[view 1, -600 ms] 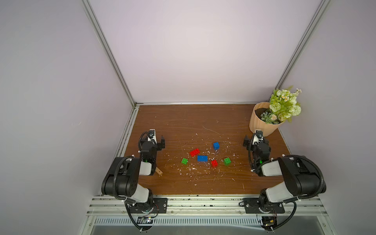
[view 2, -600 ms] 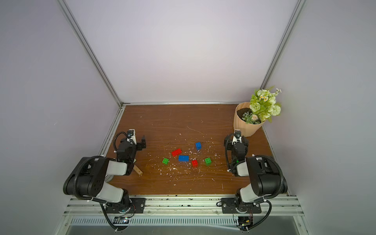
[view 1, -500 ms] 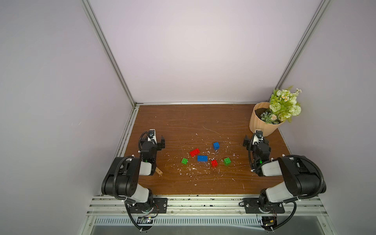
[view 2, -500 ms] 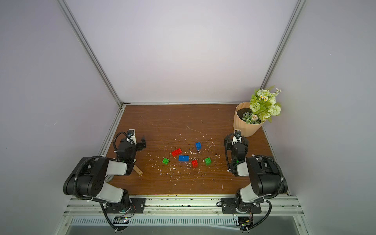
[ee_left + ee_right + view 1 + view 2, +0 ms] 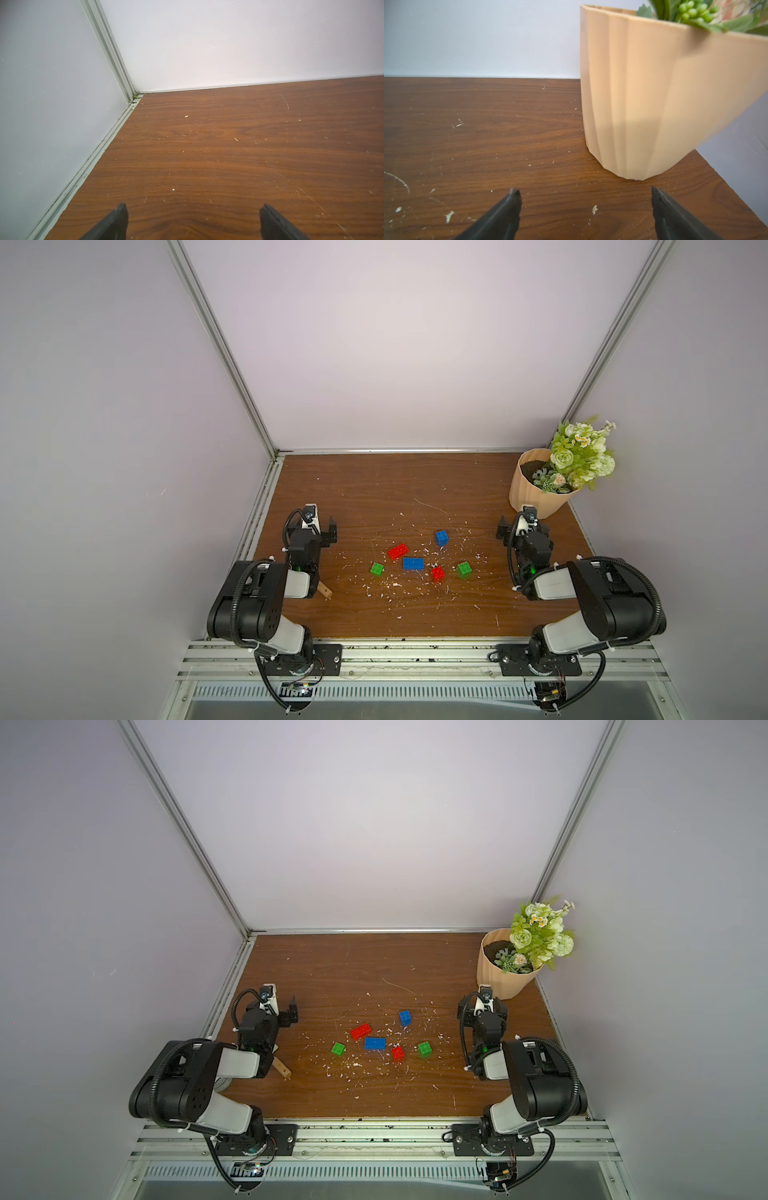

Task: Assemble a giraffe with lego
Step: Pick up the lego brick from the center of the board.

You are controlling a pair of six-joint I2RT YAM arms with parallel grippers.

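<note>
In both top views the lego (image 5: 413,563) lies as six loose bricks on the counter (image 5: 374,489), well apart from the flower pot (image 5: 536,489), toward the counter's middle. No two are joined, so the giraffe is not begun. Your right fingers (image 5: 503,527) stand spread just beside the pot. Your left fingers (image 5: 331,529) stand spread beyond the bricks from the pot. Both hold nothing.

I judge the step to be the first reach. Take the long blue brick (image 5: 374,1043) first as the body. Come down from above, turn the wrist so the fingers span its narrow width, and close below the studs, since glossy plastic may slip. Mind the long red brick (image 5: 360,1031), near it on the side away from the pot.

In the left wrist view the spread fingers (image 5: 116,222) frame bare counter and no brick shows, so swing toward the pot's side before descending.

In the right wrist view the spread fingers (image 5: 504,214) face the pot (image 5: 654,93), so turn away from it.

Against the frames half a second back, nothing has shifted: bricks and arms match.
</note>
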